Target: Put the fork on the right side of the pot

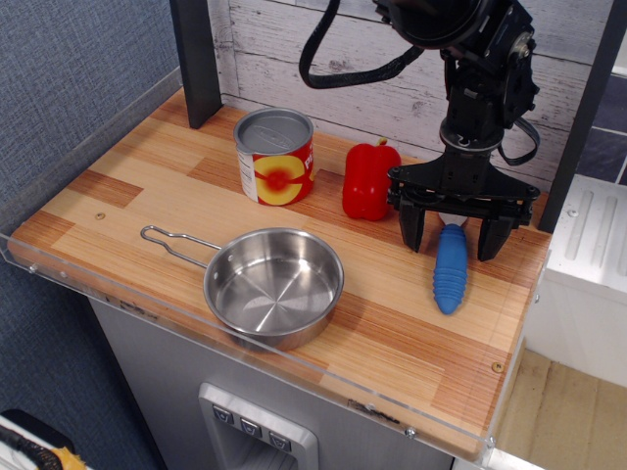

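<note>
Fork (pixel 450 270) lies flat on the wooden surface (pixel 392 343), to the right of the pot (pixel 273 286) and well apart from it, its ribbed blue handle pointing toward the front edge. Its tines are hidden at the far end, under the hand. The pot sits nearest the front edge, shiny and shallow, its thin wire handle (pixel 174 243) reaching out to the left. Just behind the fork, the hand (pixel 454 233) hangs low with its two dark fingers (pixel 412 225) spread wide, one on each side of the handle's far end and neither touching it. Farther back, a red pepper (pixel 369 181) stands just left of the hand, and a red-and-yellow can (pixel 275 157) stands left of the pepper.
</note>
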Controlling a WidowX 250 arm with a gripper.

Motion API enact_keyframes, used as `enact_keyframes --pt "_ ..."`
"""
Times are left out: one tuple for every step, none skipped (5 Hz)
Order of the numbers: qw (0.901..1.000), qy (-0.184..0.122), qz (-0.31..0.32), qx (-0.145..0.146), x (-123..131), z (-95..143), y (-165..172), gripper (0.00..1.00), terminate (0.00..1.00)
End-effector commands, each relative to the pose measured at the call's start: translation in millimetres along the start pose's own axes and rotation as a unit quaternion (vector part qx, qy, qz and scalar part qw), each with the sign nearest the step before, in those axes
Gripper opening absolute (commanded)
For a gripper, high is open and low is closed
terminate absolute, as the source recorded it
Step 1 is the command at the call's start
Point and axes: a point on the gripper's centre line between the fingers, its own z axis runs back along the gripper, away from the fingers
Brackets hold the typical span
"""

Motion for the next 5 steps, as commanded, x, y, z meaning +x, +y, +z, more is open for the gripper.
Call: enact_keyframes --pt "0.9977 -0.067 -0.007 0.006 0 64 16 1.00 0.00" --pt "0.9971 -0.072 -0.021 0.008 -10 75 22 1.00 0.00" --pt "0.9950 -0.088 -0.042 0.018 -32 88 21 1.00 0.00" --pt "0.9937 -0.079 -0.080 0.004 -53 97 24 1.00 0.00" --pt "0.9915 -0.071 -0.106 0.025 -79 105 25 1.00 0.00"
